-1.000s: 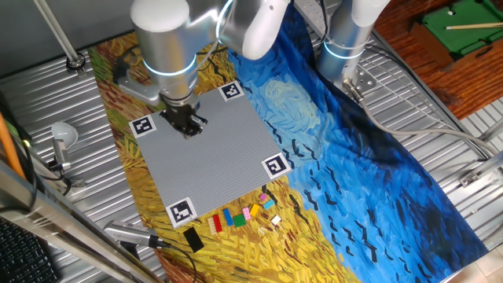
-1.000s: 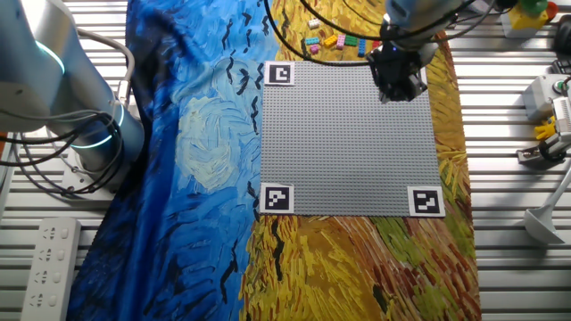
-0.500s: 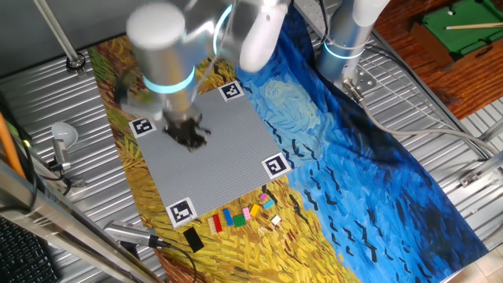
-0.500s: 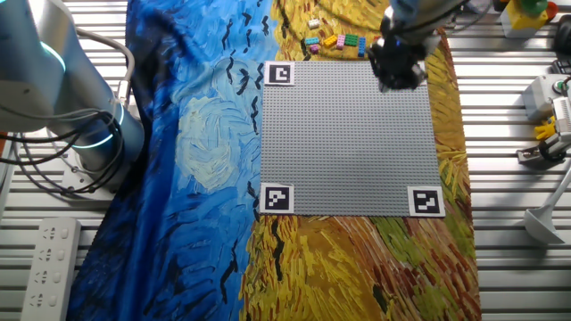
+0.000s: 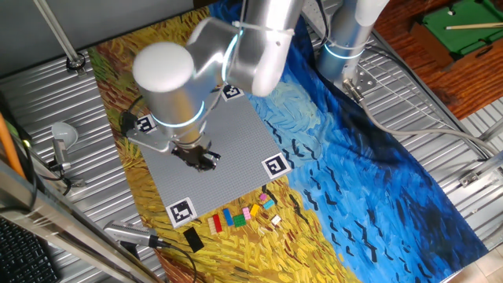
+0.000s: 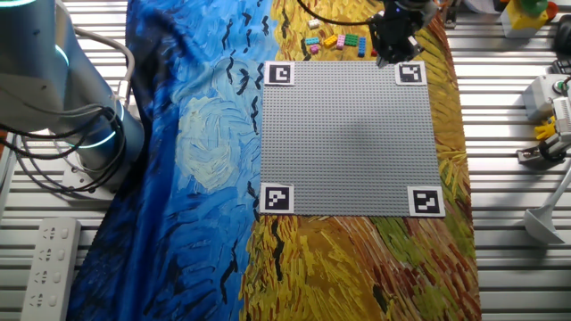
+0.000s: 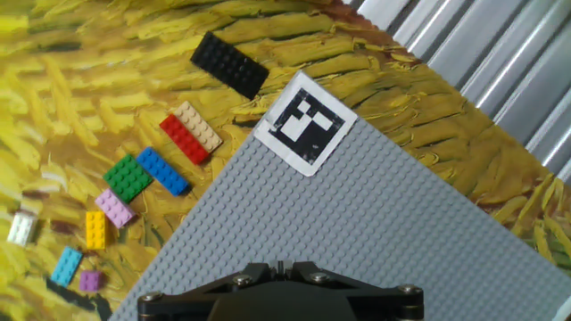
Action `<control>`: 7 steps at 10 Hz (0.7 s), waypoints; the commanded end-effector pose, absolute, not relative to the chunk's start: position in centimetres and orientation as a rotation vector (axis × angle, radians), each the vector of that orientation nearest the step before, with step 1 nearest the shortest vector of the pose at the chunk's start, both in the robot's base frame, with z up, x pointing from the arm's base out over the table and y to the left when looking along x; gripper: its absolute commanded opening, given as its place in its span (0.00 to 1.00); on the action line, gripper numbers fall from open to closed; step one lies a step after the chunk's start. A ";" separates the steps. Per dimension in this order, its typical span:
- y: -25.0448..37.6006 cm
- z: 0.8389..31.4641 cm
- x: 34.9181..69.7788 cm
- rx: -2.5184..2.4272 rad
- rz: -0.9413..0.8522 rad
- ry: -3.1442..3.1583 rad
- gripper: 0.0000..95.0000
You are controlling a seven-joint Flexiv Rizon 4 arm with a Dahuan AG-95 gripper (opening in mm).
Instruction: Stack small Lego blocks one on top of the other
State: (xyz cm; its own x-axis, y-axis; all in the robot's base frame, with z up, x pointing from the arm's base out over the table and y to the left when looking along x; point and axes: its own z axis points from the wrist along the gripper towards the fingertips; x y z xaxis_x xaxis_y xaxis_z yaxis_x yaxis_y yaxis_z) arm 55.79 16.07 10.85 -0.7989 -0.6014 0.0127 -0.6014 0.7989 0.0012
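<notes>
We start with the biggest thing, the painted cloth (image 5: 377, 173) draped over the table, swirling blue on one half and yellow on the other. On its yellow half lies the grey studded baseplate (image 6: 348, 134), flat, with a black-and-white square marker (image 7: 305, 124) at each corner — likely there so the cameras can locate the plate. Above the plate hangs our arm (image 5: 177, 86), its gripper (image 5: 200, 159) over the plate's edge nearest the bricks. We judge it is on its way to a first pick, since nothing is stacked yet. The fixed views are too coarse to show it, but in the hand view the jaws stand closed; nothing appears to be held.

The bricks lie loose on the yellow cloth just beyond the plate's edge, none on the plate itself. Largest is the black brick (image 7: 229, 63) — flat, long, studded, lying apart from the rest near the corner marker. Next come the red brick (image 7: 184, 140) and a tan one (image 7: 198, 126) side by side and touching, then the blue brick (image 7: 163, 170) against the green brick (image 7: 129, 177). Smaller still are the pink brick (image 7: 114, 208), the yellow brick (image 7: 95, 229), a light blue one (image 7: 66, 265), a white one (image 7: 21, 228) and a tiny purple one (image 7: 90, 281). All lie studs up, close together, so a clean grip on one will call for care with its neighbours.
</notes>
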 end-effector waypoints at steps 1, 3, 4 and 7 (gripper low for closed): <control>16.1 10.8 55.7 1.178 0.006 -2.920 0.00; 16.1 10.8 55.7 1.227 -0.012 -2.905 0.00; 16.2 10.7 55.8 1.215 -0.018 -2.911 0.00; 18.9 9.4 57.1 1.150 -0.046 -2.947 0.00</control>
State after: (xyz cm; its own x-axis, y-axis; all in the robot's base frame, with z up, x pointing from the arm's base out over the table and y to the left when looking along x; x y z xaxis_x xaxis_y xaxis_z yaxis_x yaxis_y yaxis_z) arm 56.68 18.27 9.71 -0.7051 -0.7082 -0.0346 -0.7086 0.7056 -0.0026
